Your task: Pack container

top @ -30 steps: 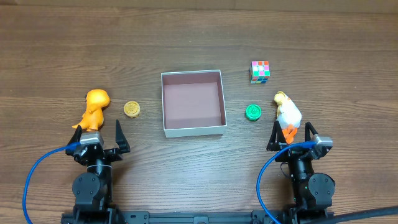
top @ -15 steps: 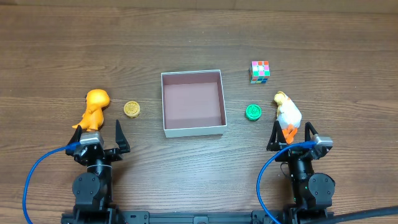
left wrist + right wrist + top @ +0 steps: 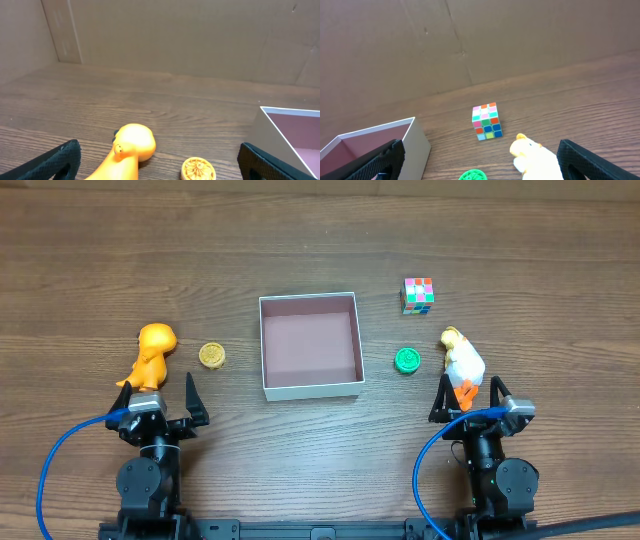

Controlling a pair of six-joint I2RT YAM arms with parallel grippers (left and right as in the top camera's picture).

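Nothing has moved since a second ago: both my arms sit parked at the near edge of the wooden worktop (image 3: 320,240) and every object lies where it was. My left gripper (image 3: 160,398) is spread wide and holds nothing; an orange dinosaur toy (image 3: 155,352) stands just ahead of it, seen low between the two black fingers (image 3: 60,160) in the left wrist view. A small yellow disc (image 3: 211,356) lies just right of the dinosaur, between it and the container (image 3: 310,389). The container, a shallow square box with white walls and a pinkish-brown floor, sits mid-worktop between my two arms, with nothing in it. My right gripper (image 3: 468,398) is likewise spread wide and grips nothing; a white-and-yellow duck toy (image 3: 462,365) sits just ahead of it, and whether it touches the fingers I cannot tell. A green disc (image 3: 406,360) lies between the duck and the container's right wall. A multicoloured puzzle cube (image 3: 418,294) stands farther back, beyond the green disc.
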